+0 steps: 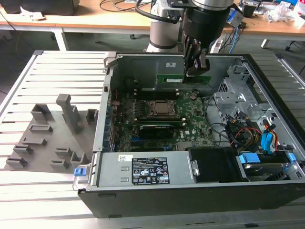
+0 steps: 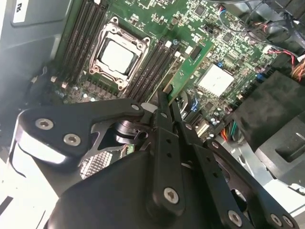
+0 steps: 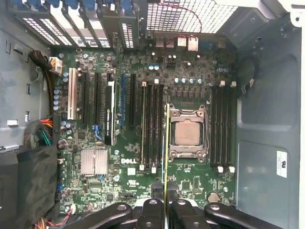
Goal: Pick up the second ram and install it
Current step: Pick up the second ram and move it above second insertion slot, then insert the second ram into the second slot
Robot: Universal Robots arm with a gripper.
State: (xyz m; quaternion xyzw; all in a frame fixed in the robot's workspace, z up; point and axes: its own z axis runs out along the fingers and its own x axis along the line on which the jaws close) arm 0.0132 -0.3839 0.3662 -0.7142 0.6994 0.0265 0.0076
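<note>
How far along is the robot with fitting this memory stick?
Pickup looks done: the gripper is shut on the second ram, holding it on edge above the motherboard, beside the processor socket. Left: it appears not yet seated in the memory slots.

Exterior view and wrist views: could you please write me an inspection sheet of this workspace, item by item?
Surface: slatted metal table, carrying the open computer case.
Job's things: second ram held over the motherboard, beside the processor socket; not seated.
Clutter: grey holder tray on the table, at the exterior view's left of the case.
Tool: one tool, shut on the second ram.
Cables: coloured cables inside the case, at the exterior view's right.
Surroundings: wooden desk behind, with loose cables.
</note>
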